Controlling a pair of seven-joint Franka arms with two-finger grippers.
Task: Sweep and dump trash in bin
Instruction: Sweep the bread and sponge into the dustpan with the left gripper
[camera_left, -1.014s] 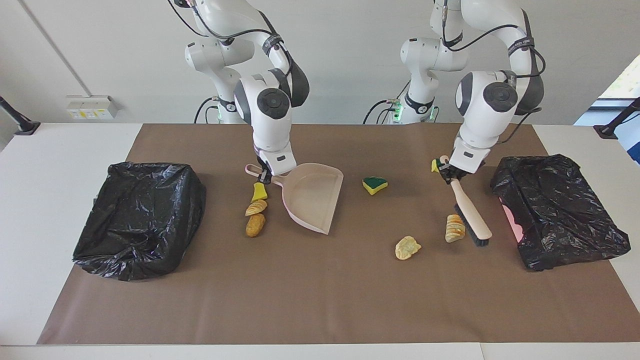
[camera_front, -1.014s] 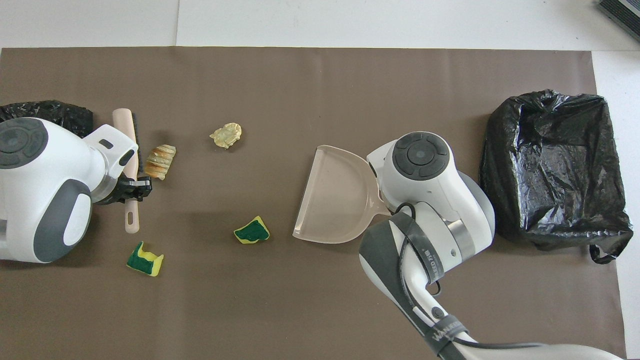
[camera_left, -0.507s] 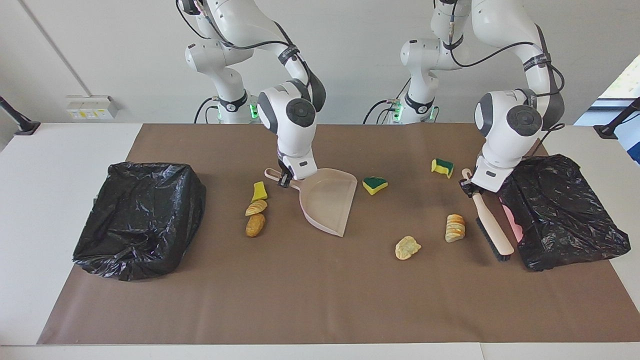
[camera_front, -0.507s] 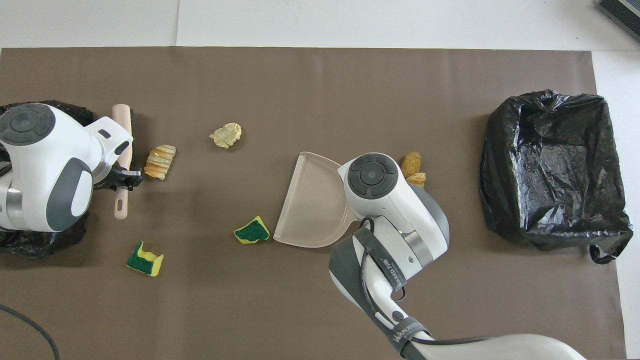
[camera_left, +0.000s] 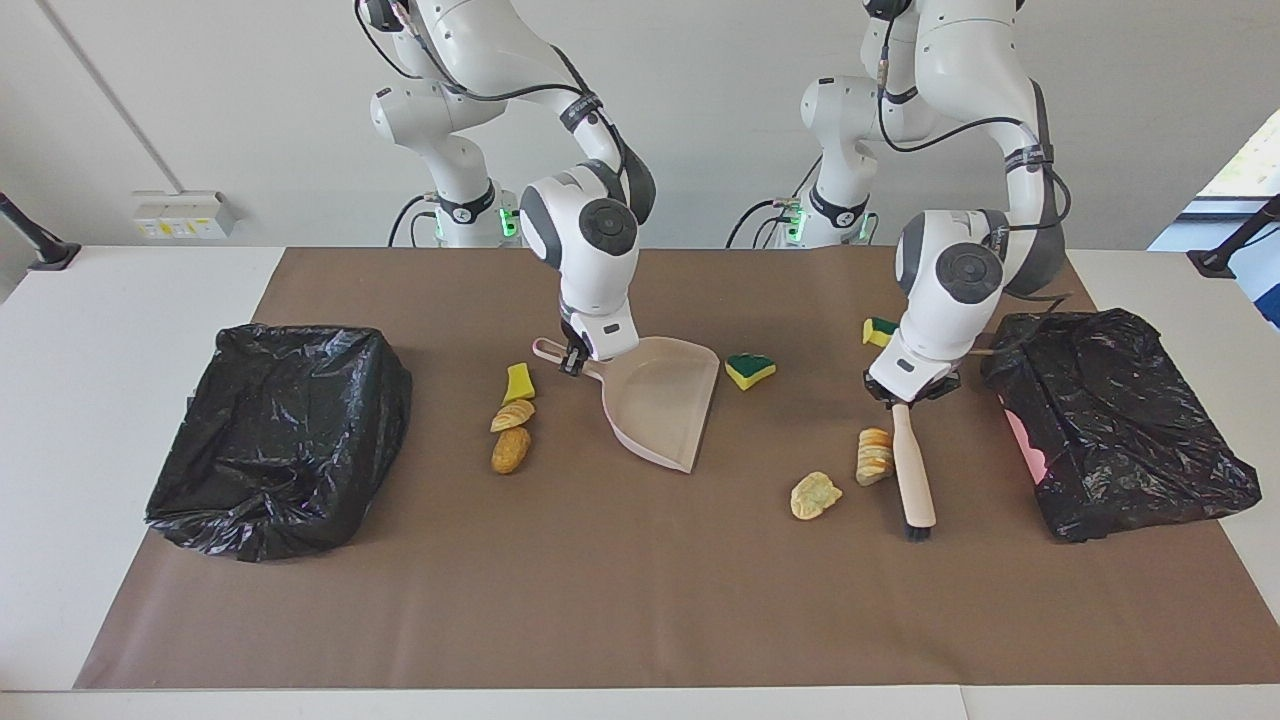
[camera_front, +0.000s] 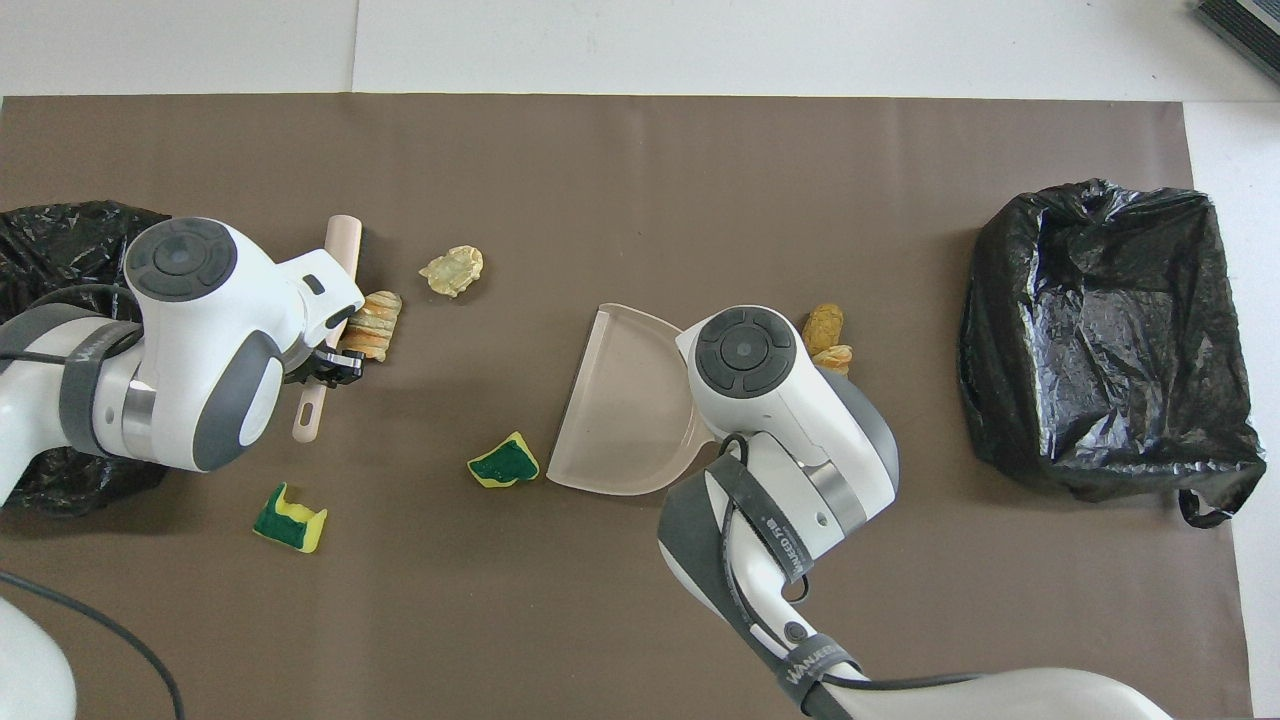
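Open mat (camera_left: 640, 590) farthest from robots; bins (camera_left: 275, 435) (black-lined) at both ends

Your facing camera sits high across the table (camera_left: 130, 300), looking back at both robots. Your overhead camera looks steeply down from the robots' end. Both cover the brown mat (camera_left: 640, 600) (camera_front: 640, 160), half a turn apart.

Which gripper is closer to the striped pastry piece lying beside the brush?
Left. The left gripper, shut on the brush handle, sits right by the striped pastry piece. The right gripper holds the dustpan handle, well away from the pastry piece.
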